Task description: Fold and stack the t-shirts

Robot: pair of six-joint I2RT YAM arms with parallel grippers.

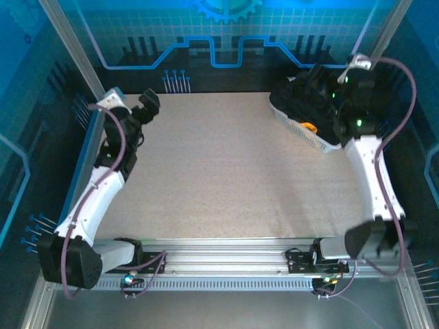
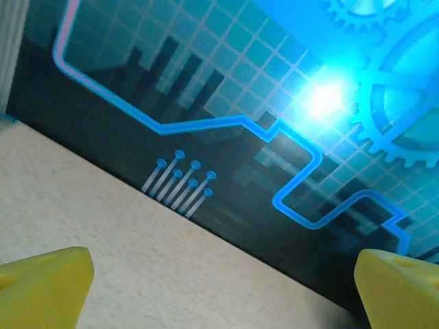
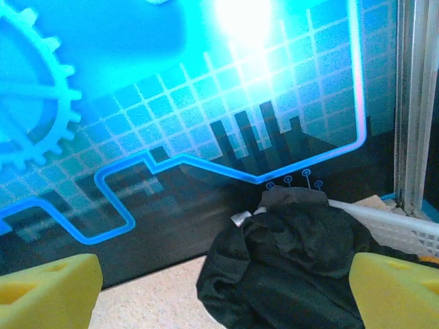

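Starting the pickup, you are hovering the right gripper [image 3: 221, 295], fingers apart, with the black t-shirt [image 3: 288, 264] heaped just ahead between them; lowering and pinching comes next. Your left gripper [image 2: 219, 291] is hanging spread and empty.

I'm finding the desk [image 1: 226, 171] wide open; the basket [image 1: 320, 141] heaped with a black t-shirt [image 3: 288, 274] is blocking its far-right corner.

You've got a white lattice basket [image 1: 322, 142] on the desk's [image 1: 226, 175] far right corner, with a blue circuit-print backdrop [image 1: 137, 27] behind.
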